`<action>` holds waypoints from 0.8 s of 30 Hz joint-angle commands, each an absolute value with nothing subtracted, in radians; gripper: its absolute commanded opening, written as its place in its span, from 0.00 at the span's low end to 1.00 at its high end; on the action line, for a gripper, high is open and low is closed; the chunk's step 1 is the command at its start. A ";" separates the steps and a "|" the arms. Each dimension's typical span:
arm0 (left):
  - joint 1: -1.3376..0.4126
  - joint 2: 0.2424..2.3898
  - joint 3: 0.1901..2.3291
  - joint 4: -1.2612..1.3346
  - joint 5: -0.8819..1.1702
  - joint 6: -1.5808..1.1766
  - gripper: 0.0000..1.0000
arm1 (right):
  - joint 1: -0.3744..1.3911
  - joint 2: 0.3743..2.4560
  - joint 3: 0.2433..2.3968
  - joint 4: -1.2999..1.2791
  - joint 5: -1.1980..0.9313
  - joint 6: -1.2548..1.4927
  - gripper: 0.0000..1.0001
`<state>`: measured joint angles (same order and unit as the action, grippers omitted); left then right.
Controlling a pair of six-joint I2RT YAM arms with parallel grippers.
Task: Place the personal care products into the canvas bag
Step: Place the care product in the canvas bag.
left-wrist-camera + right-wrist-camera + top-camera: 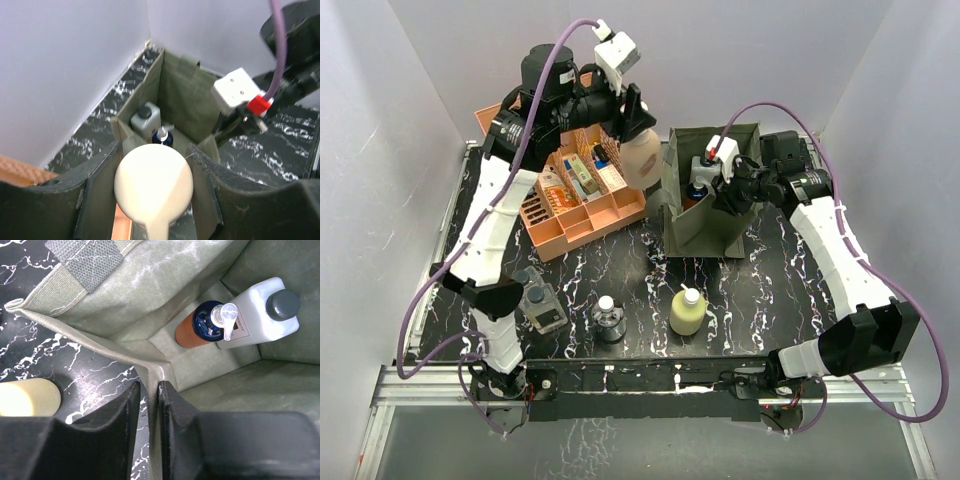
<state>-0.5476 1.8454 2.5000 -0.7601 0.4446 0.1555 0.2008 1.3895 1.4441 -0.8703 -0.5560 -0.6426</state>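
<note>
My left gripper (633, 128) is shut on the tan pump bottle (642, 160) and holds it in the air just left of the olive canvas bag (705, 225). In the left wrist view the bottle's round pump head fills the space between my fingers, with the open bag (187, 97) beyond it. My right gripper (149, 392) is shut on the bag's rim (95, 337) and holds it open. Inside the bag stand the orange-and-blue pump bottle (197, 327) and the white bottle (262, 315). The yellow white-capped bottle (687, 310), the small clear round bottle (609, 320) and the clear twin pack (542, 305) stand on the table's front.
A salmon-orange slotted rack (582, 222) with small boxes and tubes stands at the back left, under my left arm. White walls close in the black marbled table (770, 290) on three sides. My right arm reaches in from the right to the bag.
</note>
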 commanded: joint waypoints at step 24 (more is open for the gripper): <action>-0.738 2.075 2.609 -0.212 0.389 -0.095 0.00 | 0.196 1.167 1.280 -0.788 -0.618 -0.501 0.08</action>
